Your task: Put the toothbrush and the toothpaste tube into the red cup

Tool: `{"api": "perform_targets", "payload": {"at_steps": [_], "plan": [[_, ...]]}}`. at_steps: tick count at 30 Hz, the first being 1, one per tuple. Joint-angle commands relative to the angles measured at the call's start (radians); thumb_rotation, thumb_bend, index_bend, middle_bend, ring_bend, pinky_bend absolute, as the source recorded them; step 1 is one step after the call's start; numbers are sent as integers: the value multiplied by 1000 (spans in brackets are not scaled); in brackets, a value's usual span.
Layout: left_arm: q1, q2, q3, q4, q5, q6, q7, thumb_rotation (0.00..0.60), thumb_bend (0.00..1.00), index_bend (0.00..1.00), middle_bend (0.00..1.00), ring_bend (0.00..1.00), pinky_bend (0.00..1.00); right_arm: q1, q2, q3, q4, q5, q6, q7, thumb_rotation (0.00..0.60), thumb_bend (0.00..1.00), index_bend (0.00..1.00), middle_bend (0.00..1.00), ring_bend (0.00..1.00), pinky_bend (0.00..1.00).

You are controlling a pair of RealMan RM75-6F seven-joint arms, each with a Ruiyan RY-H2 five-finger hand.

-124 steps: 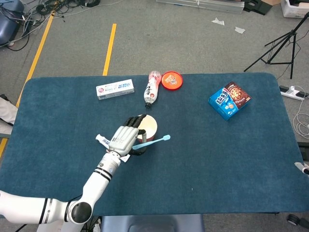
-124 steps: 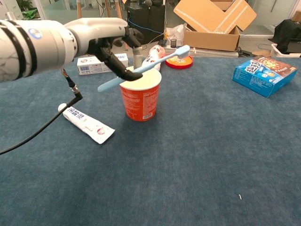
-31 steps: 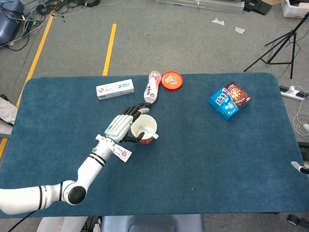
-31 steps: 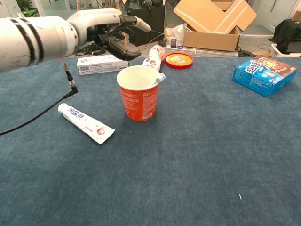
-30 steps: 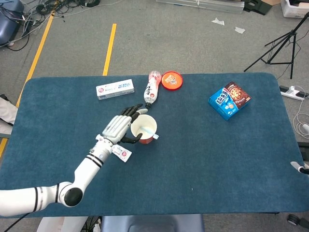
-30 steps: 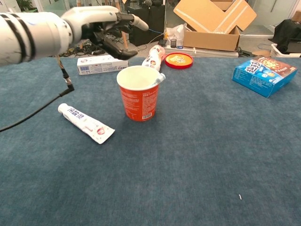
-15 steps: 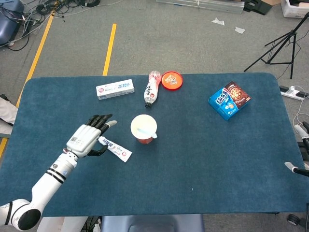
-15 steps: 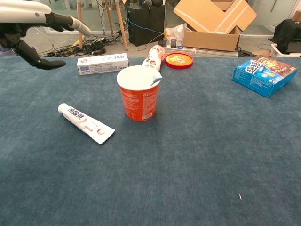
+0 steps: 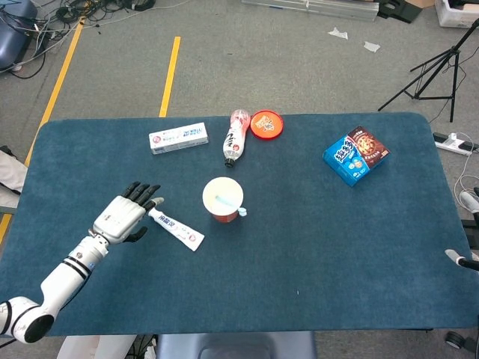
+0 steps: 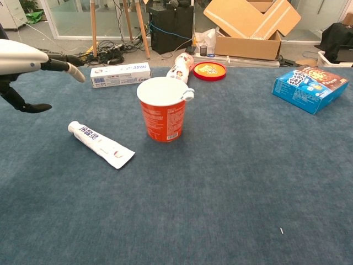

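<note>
The left hand [image 9: 120, 218] hovers with fingers [image 9: 141, 191] spread, empty, at nine o'clock of the tube [image 9: 176, 229]. The toothbrush [image 9: 225, 203] stands in the cup [image 10: 163, 113].

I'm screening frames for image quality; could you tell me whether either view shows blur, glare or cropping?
Head view: sharp, even light, no glare; the left hand and the toothpaste tube are crisp, with soft shadows. Chest view: the red cup is sharp, while the left hand is cut off by the left edge.
</note>
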State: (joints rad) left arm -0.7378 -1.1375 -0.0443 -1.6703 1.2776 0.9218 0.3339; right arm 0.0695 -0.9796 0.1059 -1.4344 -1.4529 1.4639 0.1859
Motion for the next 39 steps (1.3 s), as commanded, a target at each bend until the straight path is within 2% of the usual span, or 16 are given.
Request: {"api": "perform_targets", "payload": {"at_steps": [1, 9, 18, 30, 34, 39], "plan": [[-6, -55, 23, 78, 57, -17, -3, 600, 362, 182, 0, 0, 0, 1, -4, -1, 7, 4, -5, 4, 600, 0, 0, 0, 0, 297], [-4, -133, 35, 180, 75, -24, 24, 600, 362, 203, 0, 0, 0, 6, -16, -4, 27, 10, -23, 9, 600, 0, 0, 0, 0, 297], [-24, -213, 20, 275, 70, -58, 8, 600, 362, 203, 0, 0, 0, 10, -25, -7, 36, 13, -36, 10, 600, 0, 0, 0, 0, 297], [-58, -285, 56, 408, 150, -83, 85, 600, 361, 146, 0, 0, 0, 9, -33, -8, 61, 24, -48, 35, 600, 0, 0, 0, 0, 297], [-62, -308, 60, 440, 159, -91, 89, 600, 300, 146, 0, 0, 0, 8, -36, -8, 71, 25, -50, 45, 600, 0, 0, 0, 0, 298], [-67, -329, 61, 472, 170, -94, 91, 600, 298, 147, 0, 0, 0, 8, -37, -9, 78, 25, -51, 53, 600, 0, 0, 0, 0, 297]]}}
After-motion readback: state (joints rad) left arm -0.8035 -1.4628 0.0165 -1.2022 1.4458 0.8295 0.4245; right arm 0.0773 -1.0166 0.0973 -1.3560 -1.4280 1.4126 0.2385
